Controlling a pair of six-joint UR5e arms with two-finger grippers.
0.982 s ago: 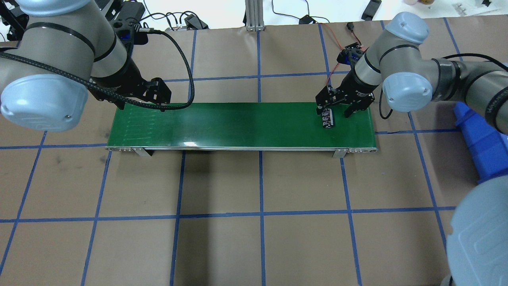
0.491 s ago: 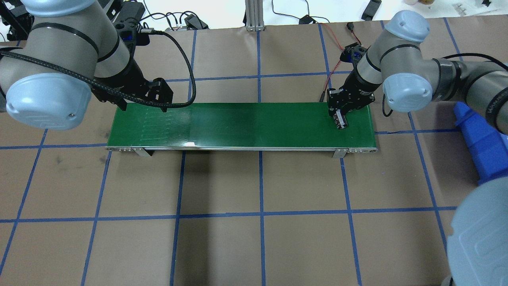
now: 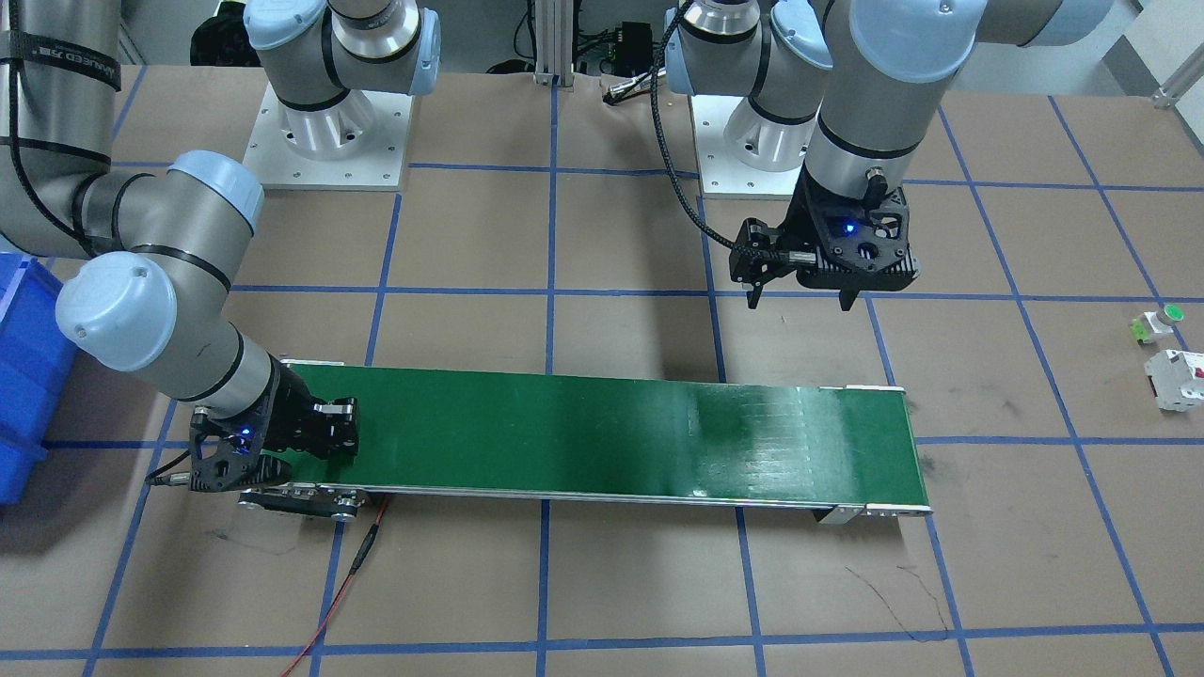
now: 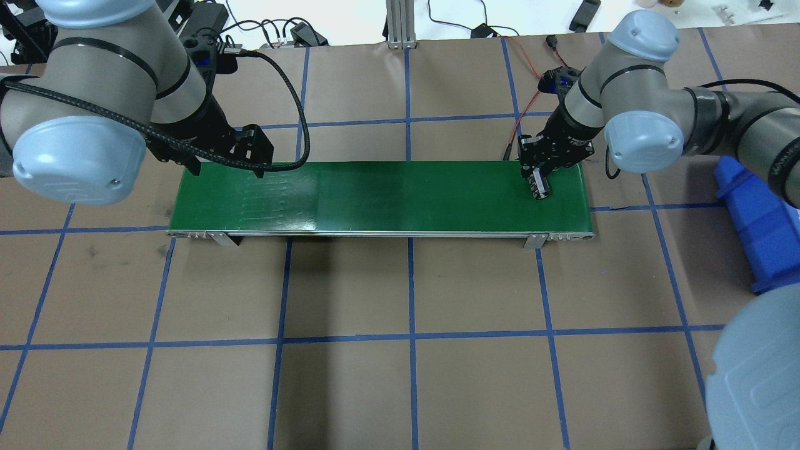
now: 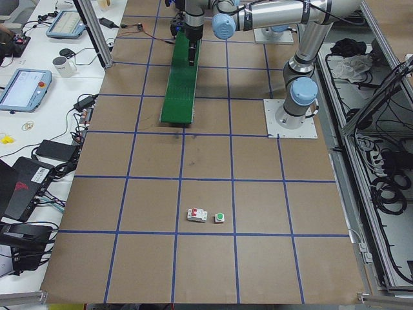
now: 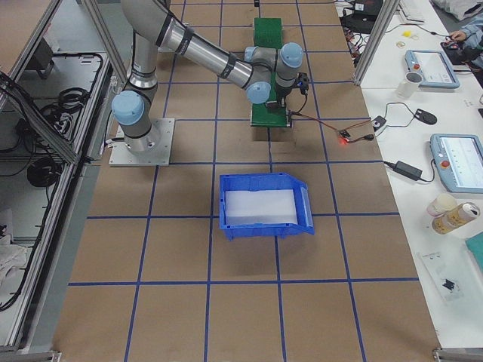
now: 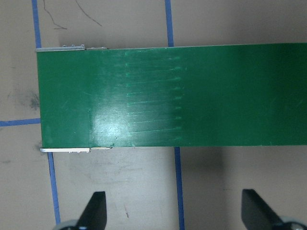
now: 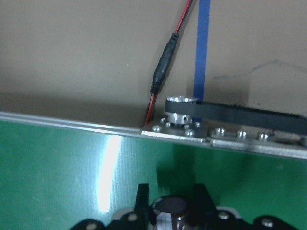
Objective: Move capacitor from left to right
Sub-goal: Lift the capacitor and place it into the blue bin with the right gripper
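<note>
Brown gridded table [image 4: 406, 387] w/ a green conveyor belt [image 4: 406, 197]; L gripper [image 3: 800, 299] has jaws spread wide beside one belt end — R gripper [image 4: 539, 179] has jaws clamped on the dark capacitor [image 8: 169, 210], pinched between them over the opposite end.

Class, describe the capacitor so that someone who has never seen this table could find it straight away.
Find the long green belt. At its right end, the right claw is shut on the capacitor, a stubby dark cylinder with pale marks. It is the only thing held, since the left claw is open with nothing in it.
</note>
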